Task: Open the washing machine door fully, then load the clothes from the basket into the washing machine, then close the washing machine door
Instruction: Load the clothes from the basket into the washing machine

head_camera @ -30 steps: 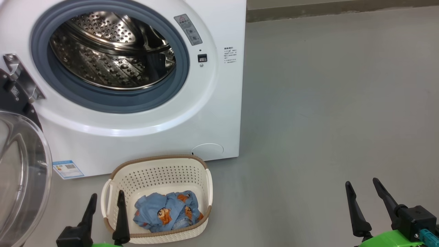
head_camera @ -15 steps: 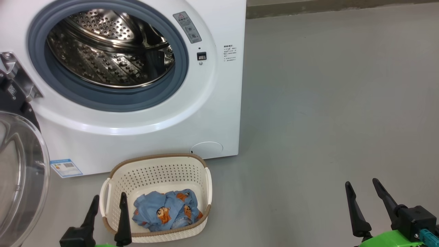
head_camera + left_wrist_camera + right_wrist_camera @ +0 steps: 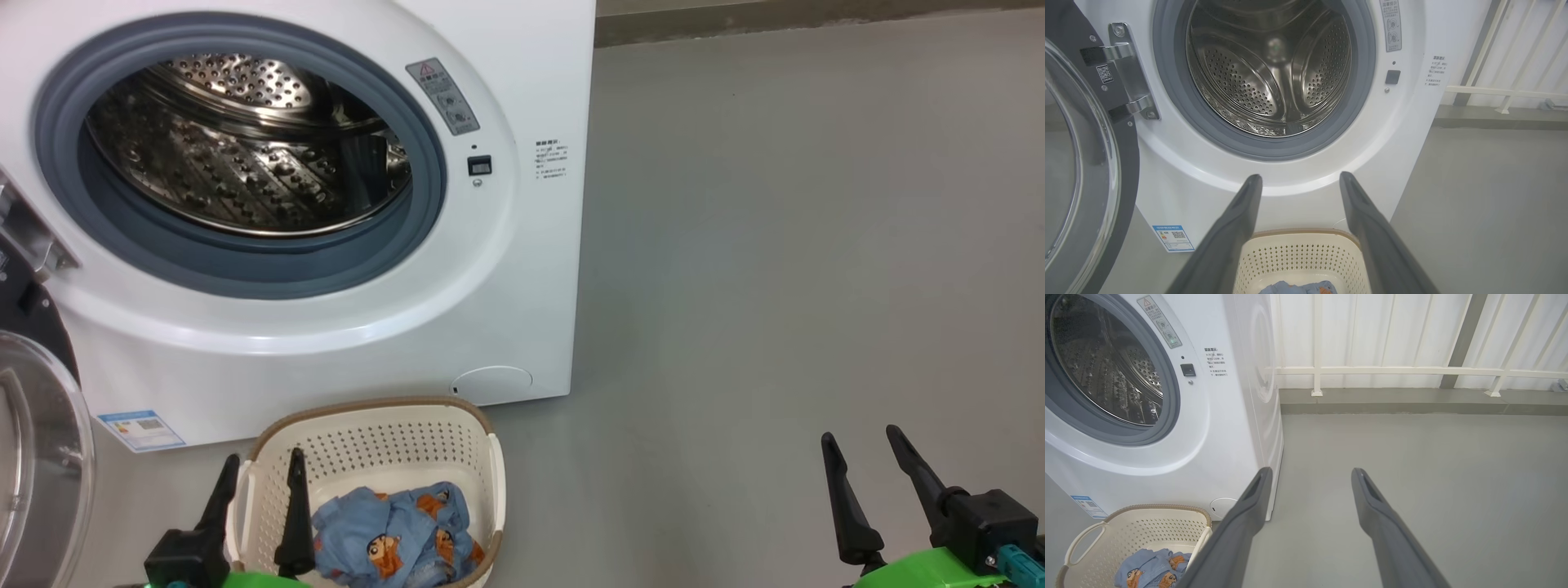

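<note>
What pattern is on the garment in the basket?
Light-blue fabric garment printed with orange-brown cartoon figures, lying in the cream perforated basket; clearest in the head view.

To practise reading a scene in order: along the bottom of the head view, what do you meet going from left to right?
washing machine door → left gripper → clothes → right gripper

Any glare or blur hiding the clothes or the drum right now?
Head view: sharp, evenly lit; glints on the drum, clothes plain in the basket. Left wrist view: one bright glint deep in the drum; clothes cut off by the bottom edge. Right wrist view: sharp, no harsh shadows.
</note>
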Controlling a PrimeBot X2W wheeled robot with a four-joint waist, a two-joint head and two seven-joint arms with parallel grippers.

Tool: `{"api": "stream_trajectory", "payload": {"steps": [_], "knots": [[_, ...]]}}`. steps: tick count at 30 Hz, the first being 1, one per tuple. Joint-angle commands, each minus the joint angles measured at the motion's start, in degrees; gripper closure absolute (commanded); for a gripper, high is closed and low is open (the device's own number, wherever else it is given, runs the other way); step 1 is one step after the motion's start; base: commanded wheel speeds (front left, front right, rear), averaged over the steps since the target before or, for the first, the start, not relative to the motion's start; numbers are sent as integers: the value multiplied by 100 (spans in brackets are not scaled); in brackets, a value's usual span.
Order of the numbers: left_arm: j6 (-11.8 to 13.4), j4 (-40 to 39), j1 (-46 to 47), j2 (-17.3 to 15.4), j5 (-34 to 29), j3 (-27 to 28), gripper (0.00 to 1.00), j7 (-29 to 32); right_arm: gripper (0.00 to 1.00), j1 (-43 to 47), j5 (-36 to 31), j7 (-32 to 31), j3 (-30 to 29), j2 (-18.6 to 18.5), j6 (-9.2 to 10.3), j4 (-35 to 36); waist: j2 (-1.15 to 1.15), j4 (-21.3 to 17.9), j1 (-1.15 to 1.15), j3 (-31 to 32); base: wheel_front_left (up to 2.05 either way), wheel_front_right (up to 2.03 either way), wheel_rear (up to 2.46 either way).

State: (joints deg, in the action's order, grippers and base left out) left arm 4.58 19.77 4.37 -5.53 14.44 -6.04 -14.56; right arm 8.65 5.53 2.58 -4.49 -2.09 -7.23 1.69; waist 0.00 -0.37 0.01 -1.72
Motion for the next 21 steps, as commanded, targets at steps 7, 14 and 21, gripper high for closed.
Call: {"api": "stream_trajectory", "payload": {"steps": [7,14,21], "knots": [[57,-32,179,-32,-59,180,0,-43,0,-220,19,5,125,-78,-25,115,0,11,-1,-2,18,-18,0],[65,-13,198,-31,-76,177,0,-43,0,-251,9,11,130,-78,-25,105,0,10,-1,-20,0,0,0],[68,20,231,-29,-92,171,0,-43,0,-284,11,23,146,-78,-25,96,0,-9,-1,-92,0,0,0]]}}
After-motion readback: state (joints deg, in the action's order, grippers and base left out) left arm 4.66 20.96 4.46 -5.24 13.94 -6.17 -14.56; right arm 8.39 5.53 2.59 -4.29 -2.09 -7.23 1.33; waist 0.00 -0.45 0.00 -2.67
